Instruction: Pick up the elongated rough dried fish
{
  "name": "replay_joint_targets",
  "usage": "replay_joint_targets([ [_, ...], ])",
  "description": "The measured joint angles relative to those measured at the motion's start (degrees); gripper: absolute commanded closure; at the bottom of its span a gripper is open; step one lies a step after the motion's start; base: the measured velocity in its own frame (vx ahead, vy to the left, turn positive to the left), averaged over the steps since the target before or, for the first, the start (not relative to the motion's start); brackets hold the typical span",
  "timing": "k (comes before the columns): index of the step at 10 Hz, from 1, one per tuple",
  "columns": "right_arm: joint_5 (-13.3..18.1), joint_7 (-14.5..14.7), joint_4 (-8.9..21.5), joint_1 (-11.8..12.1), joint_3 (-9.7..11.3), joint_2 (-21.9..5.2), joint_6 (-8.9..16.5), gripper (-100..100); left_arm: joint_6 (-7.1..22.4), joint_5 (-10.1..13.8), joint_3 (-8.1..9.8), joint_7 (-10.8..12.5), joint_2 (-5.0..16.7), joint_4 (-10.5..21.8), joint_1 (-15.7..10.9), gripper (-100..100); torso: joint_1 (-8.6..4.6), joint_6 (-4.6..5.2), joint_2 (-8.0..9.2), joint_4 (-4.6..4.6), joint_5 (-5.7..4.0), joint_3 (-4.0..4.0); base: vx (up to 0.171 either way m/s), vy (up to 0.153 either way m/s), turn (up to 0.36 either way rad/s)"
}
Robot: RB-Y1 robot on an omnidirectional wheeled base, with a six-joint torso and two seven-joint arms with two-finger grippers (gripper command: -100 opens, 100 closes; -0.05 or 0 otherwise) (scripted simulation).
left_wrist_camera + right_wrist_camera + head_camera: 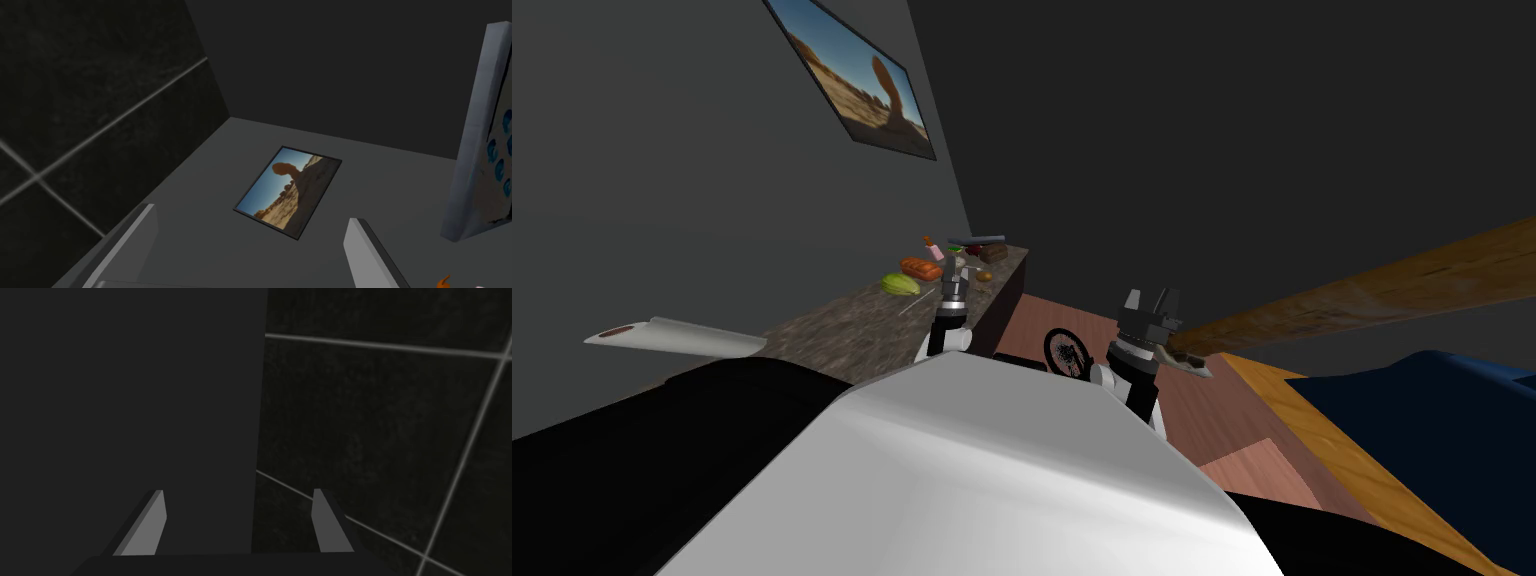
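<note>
Several small food items sit at the far end of a speckled stone counter (842, 325): a green oval one (900, 284), an orange-red one (920, 268), a pink bottle (935, 248) and a brown lump (995, 253). I cannot tell which of them is the dried fish. A short pale and dark elongated thing (1190, 360) lies just right of my right wrist. My left gripper (953, 272) (250, 250) stands open over the counter beside these items, holding nothing. My right gripper (1152, 298) (237, 523) is open and empty above the floor.
A grey slab with blue spots (477, 150) (977, 239) stands at the counter's far end. A long white blade-like thing (677, 338) lies on the counter's near left. A wooden beam (1372, 290) slants in from the right above a blue bed (1442, 410). Reddish floor (1212, 420) lies between counter and bed.
</note>
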Motion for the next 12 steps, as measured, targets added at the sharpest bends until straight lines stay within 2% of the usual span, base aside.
replay_joint_targets([
  [2,0.0,0.0,0.0,0.0,0.0,0.0,0.0,0,1.5,1.0,-0.06,-0.2,2.5,1.2,-1.7,-100,-0.04,0.01,0.25,0.05,-0.01,0.14,-0.091,-0.017,-0.033],
  [5,0.0,0.0,0.0,0.0,0.0,0.0,0.0,0,5.5,2.9,0.11,-0.4,6.4,3.5,-5.4,-100,-0.09,0.01,0.3,0.07,-0.02,0.17,-0.084,-0.024,-0.025],
  [7,0.0,0.0,0.0,0.0,0.0,0.0,0.0,0,8.8,4.3,0.46,-0.9,9.0,6.6,-9.5,-100,-0.03,0.01,0.32,0.07,-0.01,0.18,-0.079,-0.009,-0.016],
  [9,0.0,0.0,0.0,0.0,0.0,0.0,0.0,0,11.5,5.2,0.57,-1.1,10.7,8.0,-11.6,-100,0.0,0.0,0.2,0.05,0.0,0.12,-0.059,-0.005,-0.007],
  [10,0.0,0.0,0.0,0.0,0.0,0.0,0.0,0,13.5,6.1,0.95,-1.2,12.4,9.0,-13.0,-100,0.01,0.0,0.23,0.05,0.0,0.13,-0.055,-0.001,0.0],
  [12,0.0,0.0,0.0,0.0,0.0,0.0,0.0,0,16.3,7.0,1.27,-1.4,14.2,12.2,-16.6,-100,0.03,0.0,0.18,0.04,0.01,0.11,-0.047,0.001,0.0],
])
